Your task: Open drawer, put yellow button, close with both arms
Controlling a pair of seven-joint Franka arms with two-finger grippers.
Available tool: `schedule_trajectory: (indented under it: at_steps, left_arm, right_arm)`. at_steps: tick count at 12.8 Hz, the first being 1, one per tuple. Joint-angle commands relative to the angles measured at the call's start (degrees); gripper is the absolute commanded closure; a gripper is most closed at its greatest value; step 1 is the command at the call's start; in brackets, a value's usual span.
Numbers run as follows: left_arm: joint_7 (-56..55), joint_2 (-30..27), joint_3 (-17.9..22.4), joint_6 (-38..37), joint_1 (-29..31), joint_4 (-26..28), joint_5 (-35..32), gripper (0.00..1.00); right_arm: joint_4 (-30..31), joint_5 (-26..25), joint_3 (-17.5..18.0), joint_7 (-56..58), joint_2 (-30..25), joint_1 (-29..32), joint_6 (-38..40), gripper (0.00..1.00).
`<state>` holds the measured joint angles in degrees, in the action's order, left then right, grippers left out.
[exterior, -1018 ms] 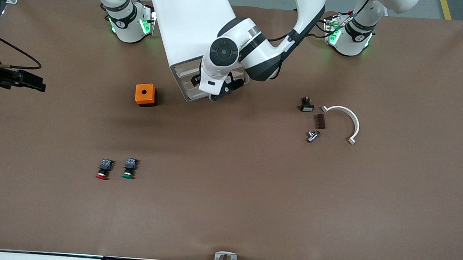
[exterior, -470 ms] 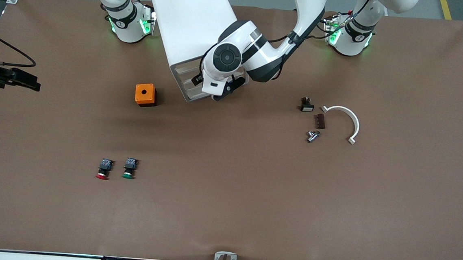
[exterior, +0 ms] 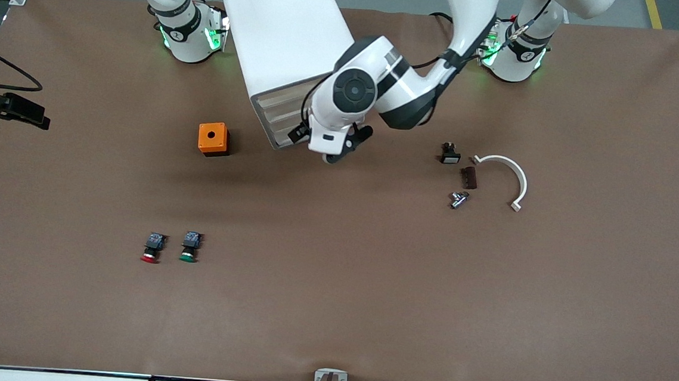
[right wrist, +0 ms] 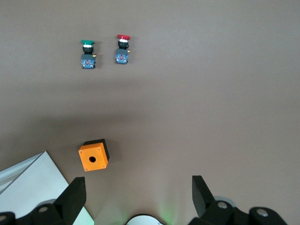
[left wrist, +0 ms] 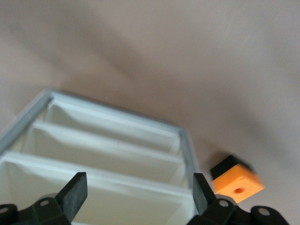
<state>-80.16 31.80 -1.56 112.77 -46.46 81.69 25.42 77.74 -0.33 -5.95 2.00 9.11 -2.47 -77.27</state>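
Observation:
The white cabinet (exterior: pixel 279 31) stands between the arm bases, with its cream drawer fronts toward the front camera. The top drawer (exterior: pixel 286 95) looks flush with the three below it. The yellow button is hidden from every view. My left gripper (exterior: pixel 326 152) hangs open and empty just in front of the cabinet's front. In the left wrist view its fingers (left wrist: pixel 75 193) frame the drawer fronts (left wrist: pixel 112 150). My right gripper (exterior: pixel 38 119) is open and empty over the table edge at the right arm's end. In the right wrist view its fingers (right wrist: pixel 74 197) are spread wide.
An orange box (exterior: pixel 213 138) with a hole on top sits beside the cabinet, toward the right arm's end. Red-capped (exterior: pixel 151 248) and green-capped (exterior: pixel 190 247) buttons lie nearer the front camera. A white curved bracket (exterior: pixel 511 175) and small parts (exterior: pixel 461 178) lie toward the left arm's end.
My left gripper has drawn back slightly from the cabinet's front toward the left arm's end, uncovering more of the drawer fronts. My right gripper has slid farther out toward the table edge.

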Motion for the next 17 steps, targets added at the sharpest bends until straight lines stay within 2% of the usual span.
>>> schedule_trajectory:
  at_steps: [1, 5, 9, 12, 15, 17]
  left_arm:
    - [4.72, -5.24, -0.11, -5.51, 5.22, -0.13, -3.44, 0.01]
    - [15.01, -13.06, -0.02, -14.05, 15.4, -0.57, -5.2, 0.01]
    - [25.2, -18.52, -0.02, -18.18, 25.96, -0.57, -7.56, 0.01]
    - [34.07, -19.23, -0.02, -23.45, 30.8, -0.57, -12.92, 0.01]
    - [50.83, -20.46, -0.1, -31.18, 36.52, -0.4, -17.66, 0.01]
    - [57.8, -21.34, -0.37, -32.17, 39.33, -0.13, -19.87, 0.01]
  right_arm:
    - [-0.48, -0.99, 1.03, -0.77, -1.98, -0.17, 1.16, 0.0]
    - [4.51, -0.37, 0.86, -0.86, -6.72, 0.44, -0.24, 0.0]
    - [13.83, -0.2, 0.86, -0.86, -13.23, 0.88, -8.32, 0.0]
    - [14.11, -0.02, 0.86, -0.77, -13.68, 0.88, -8.86, 0.0]
    - [14.11, 0.68, 0.68, -0.86, -14.82, 1.06, -8.78, 0.0]
    - [14.46, 1.64, 0.59, -0.78, -15.43, 1.06, -8.77, 0.0]
